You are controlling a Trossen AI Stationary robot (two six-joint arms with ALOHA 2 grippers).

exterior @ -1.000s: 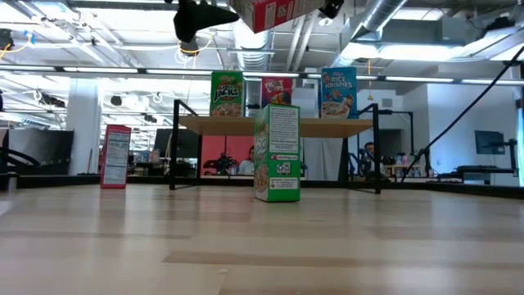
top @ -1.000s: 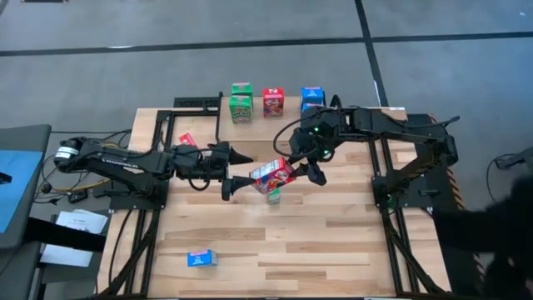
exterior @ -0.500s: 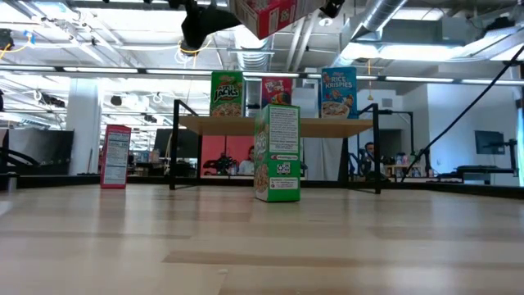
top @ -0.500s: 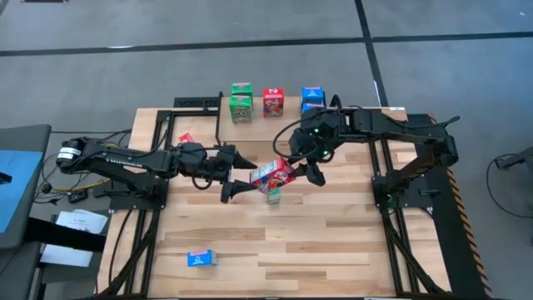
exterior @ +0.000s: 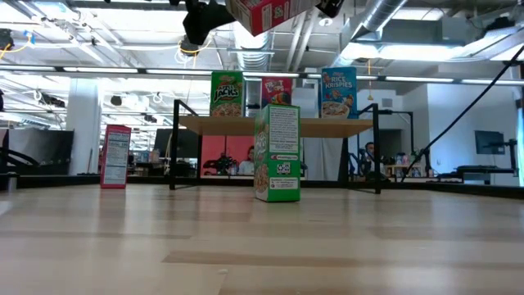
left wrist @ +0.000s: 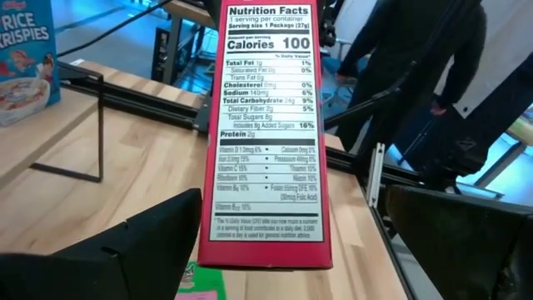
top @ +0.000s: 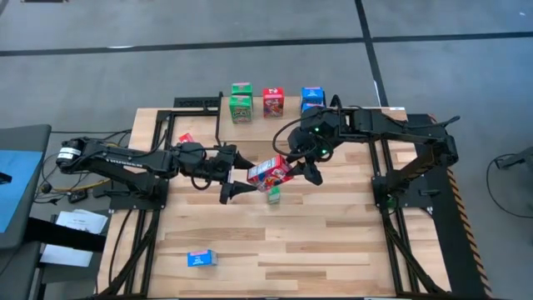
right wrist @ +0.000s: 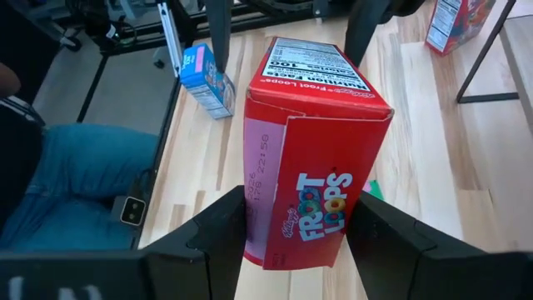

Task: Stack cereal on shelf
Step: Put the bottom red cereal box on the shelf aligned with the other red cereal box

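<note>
A red Froot Loops cereal box (top: 269, 172) hangs high above the table's middle, and my right gripper (top: 298, 169) is shut on it. My left gripper (top: 246, 174) is open and points level at the box. Its two fingers stand on either side of the box's free end (left wrist: 266, 242), and a gap shows at one finger. The shelf (exterior: 352, 127) at the far edge carries two green (exterior: 227, 93), one red (exterior: 278, 90) and two blue boxes (exterior: 337, 93), all upright. A green box (exterior: 277, 152) stands on the table under the held one. My right gripper pinches the red box between its two fingers (right wrist: 226, 229) at the end nearest the right arm (right wrist: 296, 250). The fingers come slanting down from the table's right side and lie along the box. The box is lifted clear and juts out toward my left gripper, nutrition panel facing it.
A second red box (exterior: 115, 156) stands upright at the table's far left, and a blue box (top: 202, 259) lies flat near the front left. A person in jeans (right wrist: 75, 183) sits beside the table, and another in dark clothes (left wrist: 416, 67) stands behind it.
My left gripper has swung a little toward the red box, so its open fingers now reach past the box's free end. My right gripper has kept the box aloft in about the same place.
</note>
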